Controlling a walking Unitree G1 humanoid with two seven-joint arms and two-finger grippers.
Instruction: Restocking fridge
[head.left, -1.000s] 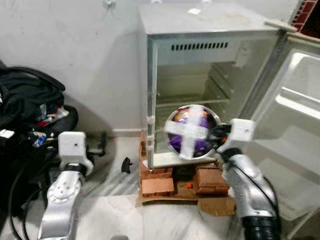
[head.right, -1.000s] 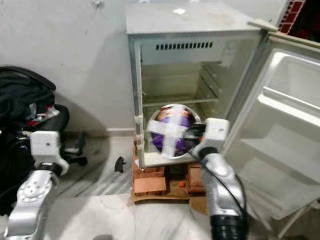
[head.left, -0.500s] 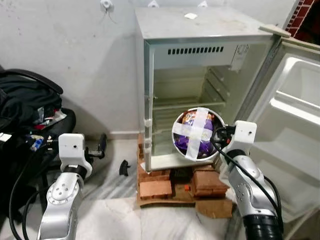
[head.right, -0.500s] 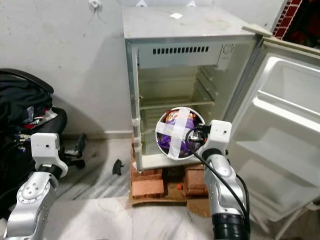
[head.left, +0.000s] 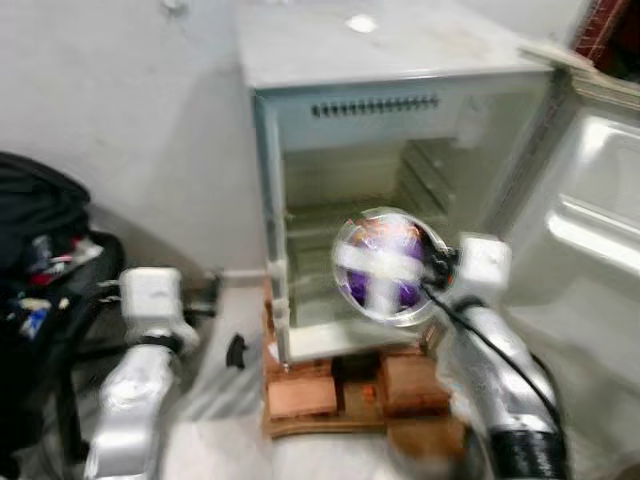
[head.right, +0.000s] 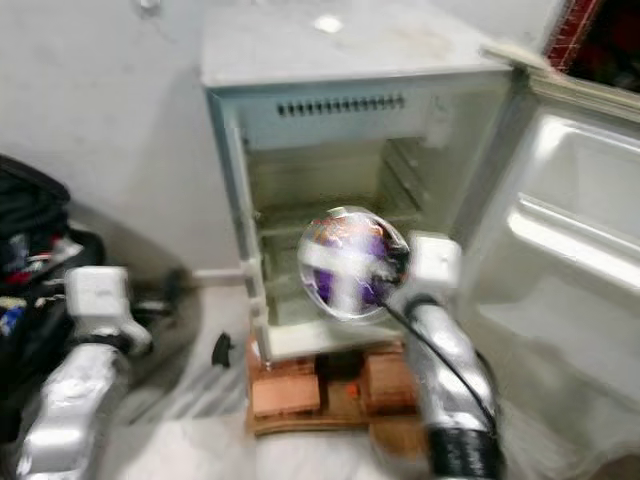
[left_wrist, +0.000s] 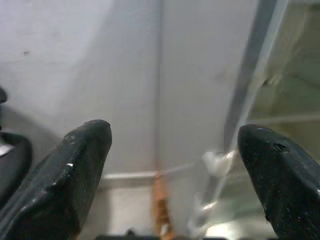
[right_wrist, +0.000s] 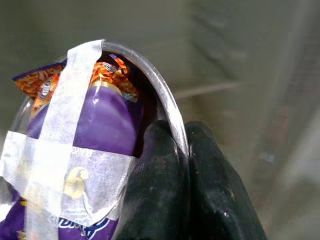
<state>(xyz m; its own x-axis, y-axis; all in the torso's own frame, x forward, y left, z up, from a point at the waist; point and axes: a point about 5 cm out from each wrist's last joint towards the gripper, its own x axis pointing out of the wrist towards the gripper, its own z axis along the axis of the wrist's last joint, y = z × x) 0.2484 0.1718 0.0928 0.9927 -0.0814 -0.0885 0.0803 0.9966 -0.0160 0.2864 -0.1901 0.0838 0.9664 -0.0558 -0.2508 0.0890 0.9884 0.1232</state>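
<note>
Pale wall (head.left: 120, 90) behind. Small fridge (head.left: 400, 60), door (head.left: 590, 230) swung wide, raised on bricks (head.left: 300, 395). Black bags (head.left: 40, 230) heaped leftward. Steel bowl (head.right: 350, 262) of taped purple snack packets, before the fridge's open front, rim pinched by right gripper (right_wrist: 181, 150). Left gripper (left_wrist: 175, 150) spread wide, holding nothing.

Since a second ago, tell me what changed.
The whole view has slid sideways and blurred, so the camera moved. The right gripper stays shut on the rim of the taped bowl, still before the open fridge. The left gripper stays open and empty.
</note>
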